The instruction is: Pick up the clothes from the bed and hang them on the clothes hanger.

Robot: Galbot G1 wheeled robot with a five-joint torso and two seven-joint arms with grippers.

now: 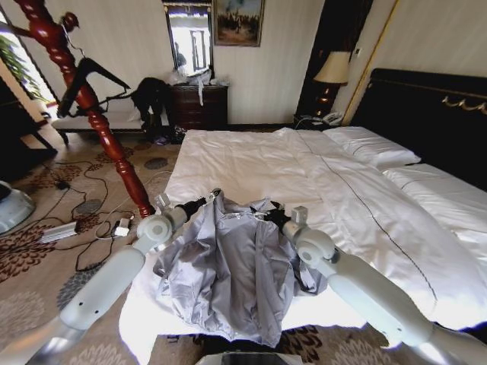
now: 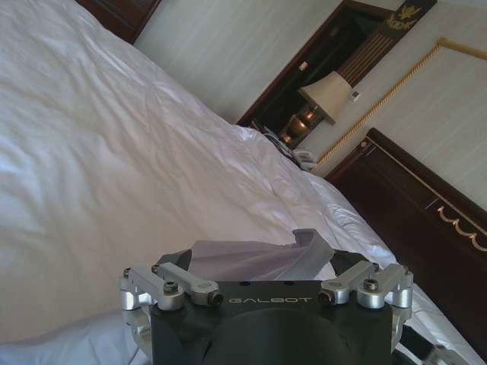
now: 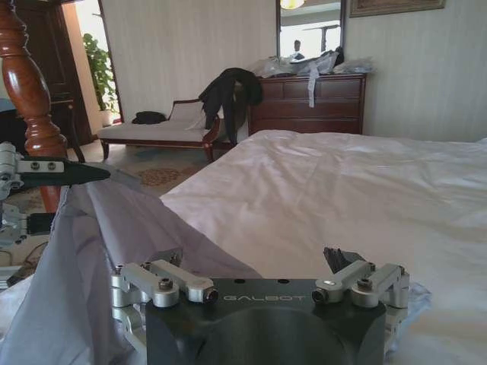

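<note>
The clothes [image 1: 228, 270], a crumpled light grey jacket, hang between my two grippers over the near edge of the bed [image 1: 251, 163]. My left gripper [image 1: 208, 199] is open at one upper edge of the clothes [image 2: 255, 258]. My right gripper [image 1: 272, 216] is open at the other upper edge, and the grey fabric [image 3: 99, 251] drapes away from it towards the left gripper [image 3: 72, 173]. The black clothes hanger [image 1: 93, 76] hangs from the red coat stand [image 1: 103, 129], off to the left beyond the bed's corner.
Cables and a power strip [image 1: 61, 230] lie on the patterned carpet left of the bed. A bench [image 3: 156, 131] with a black garment heap [image 1: 151, 95] and a dark dresser [image 1: 199, 105] stand by the far wall. The black headboard [image 1: 426, 114] and a lamp [image 1: 332, 70] are at the right.
</note>
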